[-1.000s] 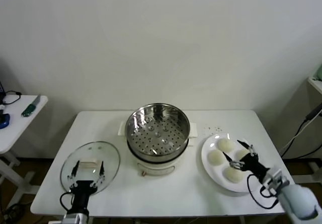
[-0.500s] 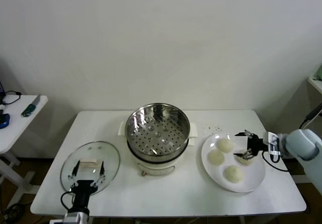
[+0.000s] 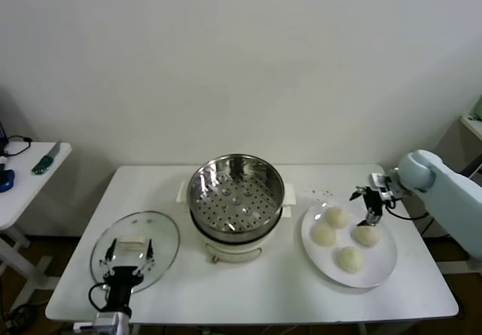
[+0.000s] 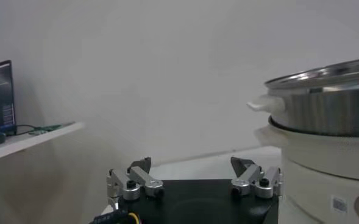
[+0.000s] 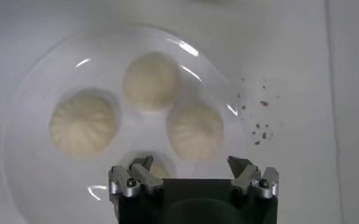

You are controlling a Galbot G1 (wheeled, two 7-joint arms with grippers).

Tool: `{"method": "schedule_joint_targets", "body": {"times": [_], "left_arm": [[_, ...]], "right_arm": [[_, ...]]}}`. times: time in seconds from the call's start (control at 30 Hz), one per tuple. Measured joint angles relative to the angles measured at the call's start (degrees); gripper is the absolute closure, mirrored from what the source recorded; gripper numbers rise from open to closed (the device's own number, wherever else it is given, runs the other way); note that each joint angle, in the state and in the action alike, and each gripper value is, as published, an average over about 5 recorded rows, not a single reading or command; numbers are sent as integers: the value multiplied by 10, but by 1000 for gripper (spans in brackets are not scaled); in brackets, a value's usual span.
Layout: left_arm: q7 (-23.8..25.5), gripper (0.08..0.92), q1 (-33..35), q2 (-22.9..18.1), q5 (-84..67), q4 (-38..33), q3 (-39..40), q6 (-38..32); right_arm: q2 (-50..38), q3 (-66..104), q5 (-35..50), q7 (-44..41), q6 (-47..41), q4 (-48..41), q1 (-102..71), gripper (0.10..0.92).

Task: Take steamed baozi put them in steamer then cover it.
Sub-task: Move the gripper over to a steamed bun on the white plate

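Observation:
Several cream-white baozi lie on a white plate [image 3: 381, 265] at the table's right: one [image 3: 337, 216] at the back, one [image 3: 323, 234] on the left, one [image 3: 367, 236] on the right, one at the front. The steel steamer [image 3: 236, 198] stands uncovered mid-table, its perforated tray bare. My right gripper [image 3: 367, 206] hangs open over the plate's back right edge, holding nothing. In the right wrist view the gripper [image 5: 191, 163] is above the baozi [image 5: 195, 129], and another baozi [image 5: 161, 168] is partly hidden under it. My left gripper [image 3: 129, 251] rests open at the front left.
A round glass lid [image 3: 163, 234] lies flat on the table left of the steamer, under the left gripper. Dark crumbs [image 3: 324, 193] dot the table behind the plate. A small side table [image 3: 36, 171] with cables stands far left. The steamer's side [image 4: 325, 112] shows at the right edge of the left wrist view.
My right arm has swung from the plate's front edge down and back to its back right edge, uncovering the baozi. The left arm has not moved.

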Motion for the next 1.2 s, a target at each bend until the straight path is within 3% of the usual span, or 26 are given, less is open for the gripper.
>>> {"method": "schedule_joint_targets", "body": {"times": [0.5,0.97,1.2], "left_arm": [[-2,177,-7,8,-12,7,-12,10],[-4,177,-11,8,-13,10,-12,15],[-4,177,-10,8,-14,11,-12,16]], "right_arm": [[105,-89,-31,-11,18,-126,59,203],[141,-102,-47,-13,28,-170,54,204],[152,-96,-54,-12,39,-187,51,272]]}}
